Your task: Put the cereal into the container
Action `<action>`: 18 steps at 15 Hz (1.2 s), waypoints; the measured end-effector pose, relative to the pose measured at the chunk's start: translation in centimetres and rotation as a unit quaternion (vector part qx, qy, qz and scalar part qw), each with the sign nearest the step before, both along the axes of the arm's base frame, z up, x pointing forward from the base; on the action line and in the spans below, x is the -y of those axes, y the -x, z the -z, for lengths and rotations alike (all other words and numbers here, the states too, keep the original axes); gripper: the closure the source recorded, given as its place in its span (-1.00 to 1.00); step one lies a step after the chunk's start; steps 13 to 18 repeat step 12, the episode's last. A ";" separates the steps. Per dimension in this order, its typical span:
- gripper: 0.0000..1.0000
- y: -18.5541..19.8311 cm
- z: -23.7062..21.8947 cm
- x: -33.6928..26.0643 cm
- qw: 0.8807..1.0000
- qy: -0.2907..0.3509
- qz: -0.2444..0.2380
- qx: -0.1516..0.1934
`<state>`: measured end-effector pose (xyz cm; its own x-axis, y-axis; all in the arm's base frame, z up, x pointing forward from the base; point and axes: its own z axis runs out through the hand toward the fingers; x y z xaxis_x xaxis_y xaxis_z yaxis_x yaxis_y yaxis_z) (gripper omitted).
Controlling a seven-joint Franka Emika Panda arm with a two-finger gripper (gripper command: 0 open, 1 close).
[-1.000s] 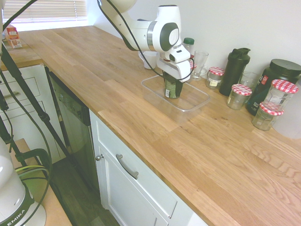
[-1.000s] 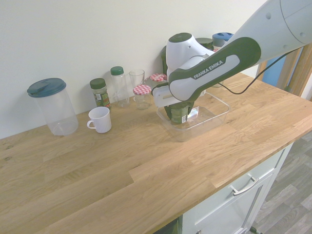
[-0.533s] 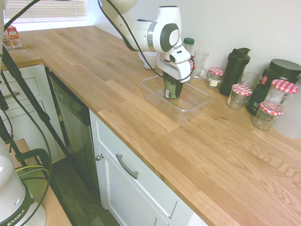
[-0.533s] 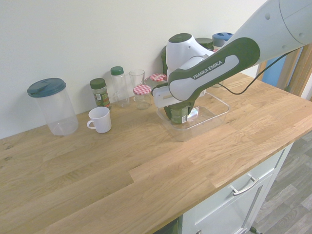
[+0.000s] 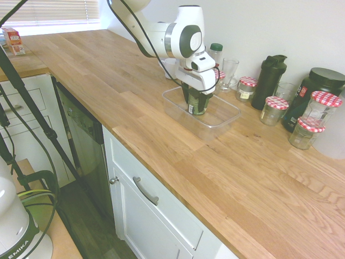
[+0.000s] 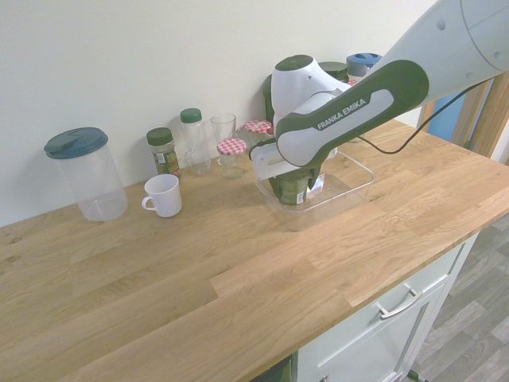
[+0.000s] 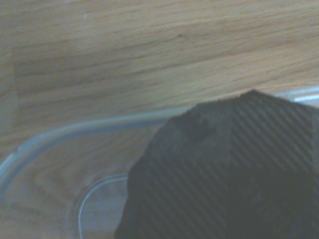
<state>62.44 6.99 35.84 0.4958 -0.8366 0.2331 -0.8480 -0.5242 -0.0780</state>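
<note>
The cereal is a small green cup with a dark lid. It stands upright inside the container, a clear shallow tub on the wooden counter, and it also shows as the cereal inside the container from the other side. My gripper hangs straight over the cup with a finger on either side of its top. The fingers look spread slightly wider than the cup, so open. In the wrist view the cereal's dark lid fills the lower right, with the container's rim curving behind it.
Against the wall behind the tub stand a white mug, a drinking glass, spice bottles, red-checked jars, a black shaker and a large lidded canister. The counter's front edge runs diagonally.
The hand has shifted slightly along the tub and its fingers look a little wider apart. The cereal cup stays standing in the container.
</note>
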 end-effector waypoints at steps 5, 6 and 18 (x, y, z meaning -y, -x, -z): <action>-1.00 4.1 -4.5 0.9 1.000 0.003 -0.010 -0.019; -1.00 4.9 -6.3 1.6 1.000 -0.001 -0.013 -0.020; -1.00 8.8 -12.8 9.3 0.997 -0.033 -0.068 -0.007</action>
